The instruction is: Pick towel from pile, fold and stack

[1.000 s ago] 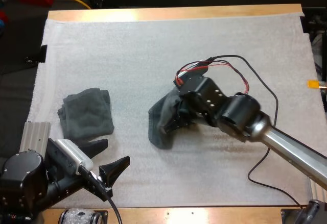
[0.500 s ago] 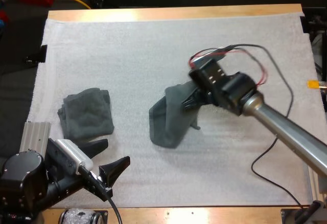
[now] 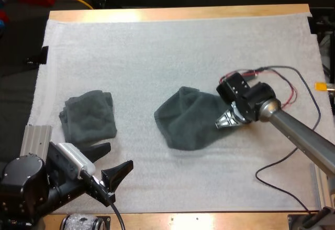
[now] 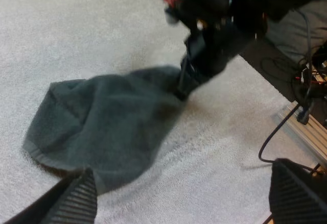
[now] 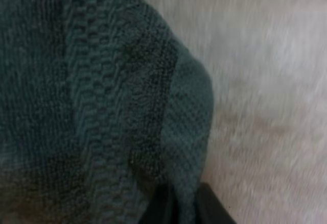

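Observation:
A dark grey-green towel (image 3: 186,120) lies loosely spread in the middle of the white mat (image 3: 157,52). My right gripper (image 3: 223,119) is shut on the towel's right edge, low over the mat. In the right wrist view the towel (image 5: 92,81) hangs from the black fingertips (image 5: 168,206), which pinch its hem. A second towel (image 3: 89,116), roughly folded, rests at the mat's left side. My left gripper (image 3: 112,161) stands open near the front left, with nothing between its fingers. From the left wrist the towel (image 4: 102,122) stretches toward the right gripper (image 4: 186,83).
A ribbed metal block (image 3: 35,138) sits at the mat's front left edge beside my left arm. A black cable (image 3: 272,172) loops over the mat under the right arm. Bare mat stretches behind both towels to the far wooden edge (image 3: 178,13).
My right gripper has moved right and lower with the towel's edge in it. The towel has been drawn out from a bunched heap into a flatter spread. The left arm is still.

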